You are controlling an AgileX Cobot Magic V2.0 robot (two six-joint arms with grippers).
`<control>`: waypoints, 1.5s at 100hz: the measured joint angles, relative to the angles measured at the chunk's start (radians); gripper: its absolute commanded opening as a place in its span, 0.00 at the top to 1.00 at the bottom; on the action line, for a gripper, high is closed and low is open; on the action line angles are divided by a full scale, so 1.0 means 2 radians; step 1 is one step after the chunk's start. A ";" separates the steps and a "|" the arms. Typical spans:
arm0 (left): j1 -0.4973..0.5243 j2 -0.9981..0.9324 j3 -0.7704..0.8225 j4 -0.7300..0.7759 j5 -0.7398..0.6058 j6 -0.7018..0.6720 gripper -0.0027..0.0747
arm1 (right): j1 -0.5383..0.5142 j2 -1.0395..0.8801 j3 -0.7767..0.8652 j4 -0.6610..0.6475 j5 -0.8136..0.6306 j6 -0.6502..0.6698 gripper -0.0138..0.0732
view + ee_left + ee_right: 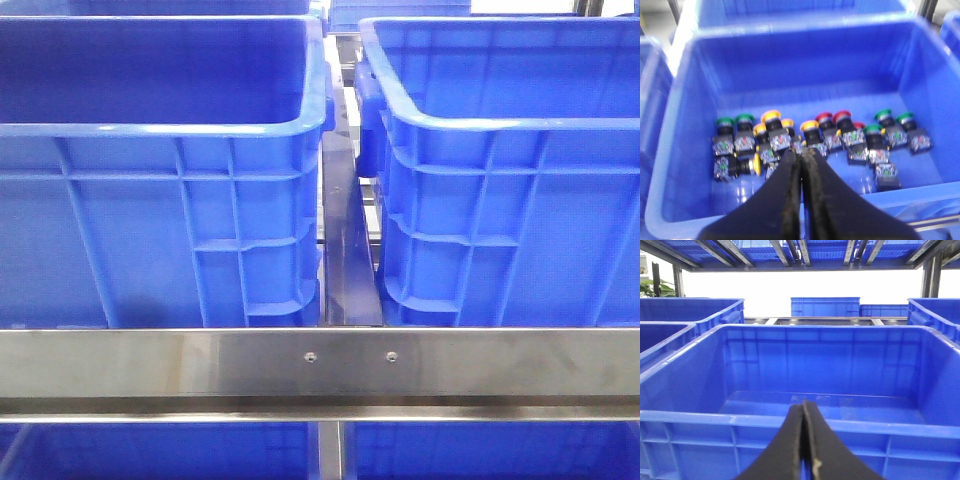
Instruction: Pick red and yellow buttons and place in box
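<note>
Hovering shut and empty, left gripper [802, 156] nears light, rigid red button [824, 118]; grip its domed cap.

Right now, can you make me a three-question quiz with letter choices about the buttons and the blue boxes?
1. Where are the buttons?
A. Inside a blue crate
B. On the steel rail
C. On the floor

2. Which cap colours show among them?
A. Only red
B. Green, yellow and red
C. Blue and white

3. How is the left gripper?
A. Wide open
B. Shut on a red button
C. Shut, holding nothing

Answers:
1. A, the left wrist view shows them clustered on the crate's floor.
2. B, a green cap, a yellow cap and a red cap all show.
3. C, its fingers meet with nothing between them above the pile. The right gripper is shut too, in front of a crate whose visible floor is bare.
</note>
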 measured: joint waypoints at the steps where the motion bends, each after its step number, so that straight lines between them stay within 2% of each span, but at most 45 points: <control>1: 0.000 0.008 -0.005 0.000 0.003 0.000 0.99 | 0.000 0.000 0.000 0.000 0.000 0.000 0.92; 18: 0.000 0.083 -0.039 0.000 0.014 0.000 0.99 | 0.000 0.000 0.000 0.000 0.000 0.000 0.92; 46: 0.000 0.160 -0.043 0.000 0.018 0.000 0.97 | 0.000 0.000 0.000 0.000 0.000 0.000 0.92; 58: 0.000 0.175 -0.043 0.000 0.018 0.000 0.80 | 0.000 0.000 0.000 0.000 0.000 0.000 0.92; 75: 0.000 0.180 -0.043 0.000 0.018 0.000 0.44 | 0.000 0.000 0.000 0.000 0.000 0.000 0.92; 84: 0.000 0.181 -0.043 0.000 0.018 0.000 0.36 | 0.000 0.000 0.000 0.000 0.000 0.000 0.92; 117: 0.000 0.189 -0.047 0.000 0.014 0.000 0.35 | 0.000 0.000 0.000 0.000 0.000 0.000 0.92; 150: 0.000 0.301 -0.118 -0.010 0.015 -0.010 0.35 | 0.000 0.000 0.000 0.000 0.000 0.000 0.92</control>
